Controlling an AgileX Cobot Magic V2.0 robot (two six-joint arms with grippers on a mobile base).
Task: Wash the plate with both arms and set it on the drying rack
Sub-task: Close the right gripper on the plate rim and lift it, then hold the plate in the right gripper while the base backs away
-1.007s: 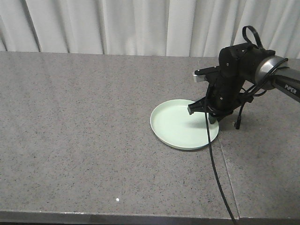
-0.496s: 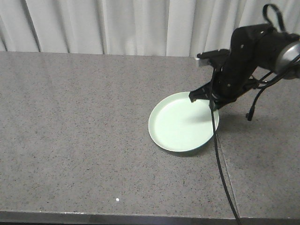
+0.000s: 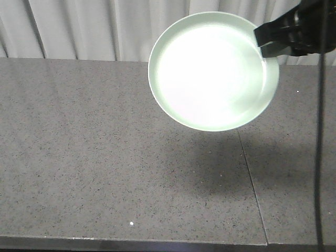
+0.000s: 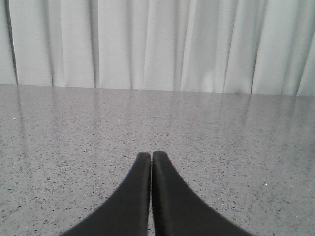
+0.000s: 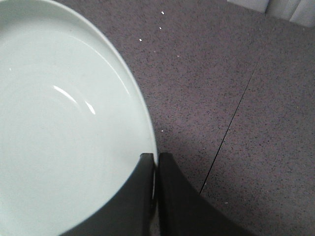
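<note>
Clerk: Plate, pale mint-green, location?
Checker: Held in the air above the grey speckled counter, over its far right part near the seam, inner face tilted toward the front camera.
Clerk: Right gripper?
Checker: Black fingers pinched narrow on the plate's rim.
Clerk: Left gripper?
Checker: Tips pressed together, nothing between them, above the counter; white curtain behind.
</note>
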